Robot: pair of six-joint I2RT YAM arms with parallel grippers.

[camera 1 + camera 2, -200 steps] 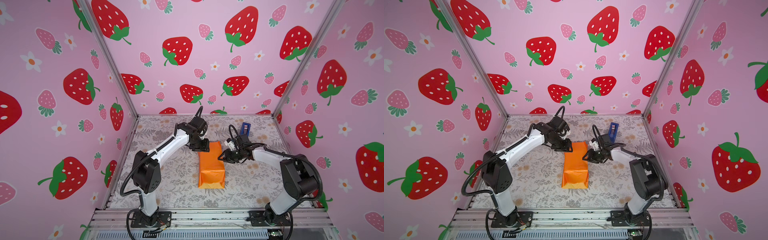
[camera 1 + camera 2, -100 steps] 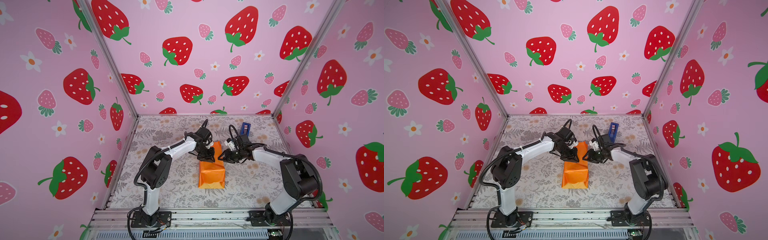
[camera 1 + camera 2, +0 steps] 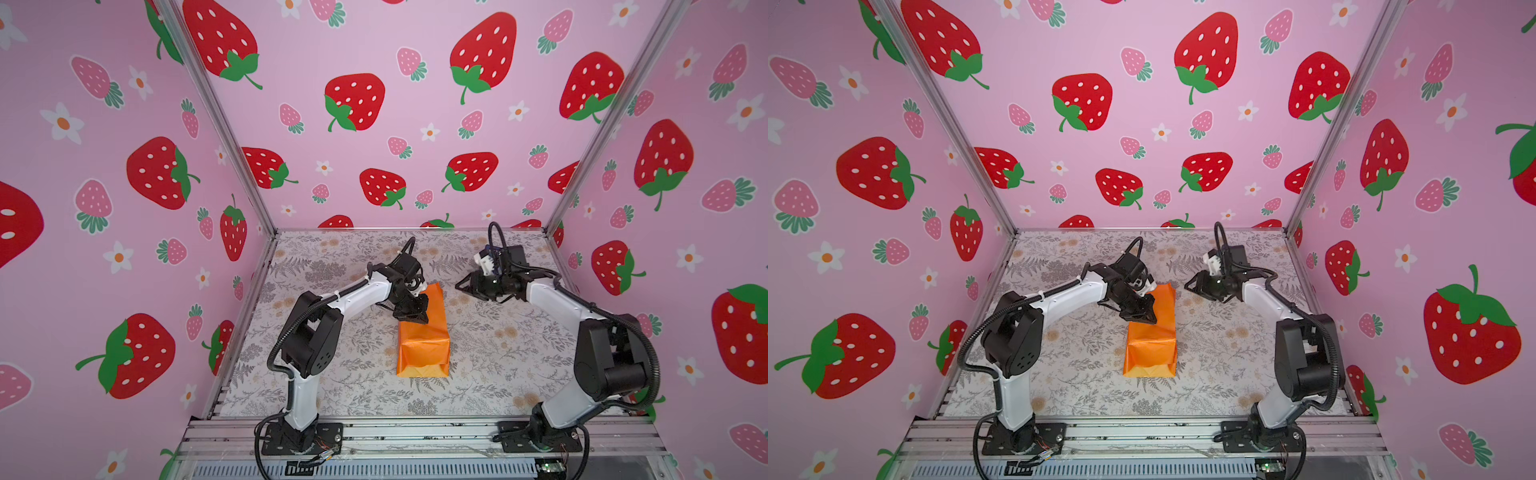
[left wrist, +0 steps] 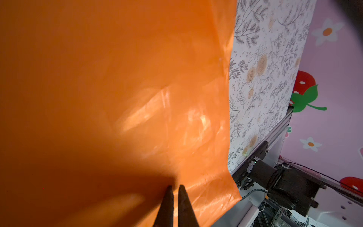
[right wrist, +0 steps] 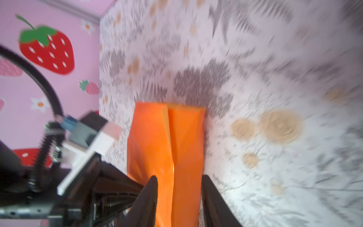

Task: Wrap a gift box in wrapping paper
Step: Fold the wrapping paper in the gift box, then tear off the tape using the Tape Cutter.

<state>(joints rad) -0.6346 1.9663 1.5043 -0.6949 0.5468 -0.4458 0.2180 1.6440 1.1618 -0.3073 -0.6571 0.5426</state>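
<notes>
I see the wrapping paper (image 3: 424,345) bundled at the table (image 3: 332,374) centre, my left gripper (image 3: 414,316) at its 11 o'clock, jaws nearly together, tips against the paper, right gripper (image 3: 459,286) at 2 o'clock, apart, half-spread, empty.

You worked inside pink walls (image 3: 374,50) printed with big red strawberries, smaller pale pink ones and white flowers, which closed the cell at the back and on both sides. Slanting aluminium posts (image 3: 218,120) marked the two back corners. The table cover (image 3: 498,353), white with grey ferns and tan blooms, lay flat under soft, even light with only faint shadows, and a ribbed metal rail (image 3: 415,434) ran along its near edge.
</notes>
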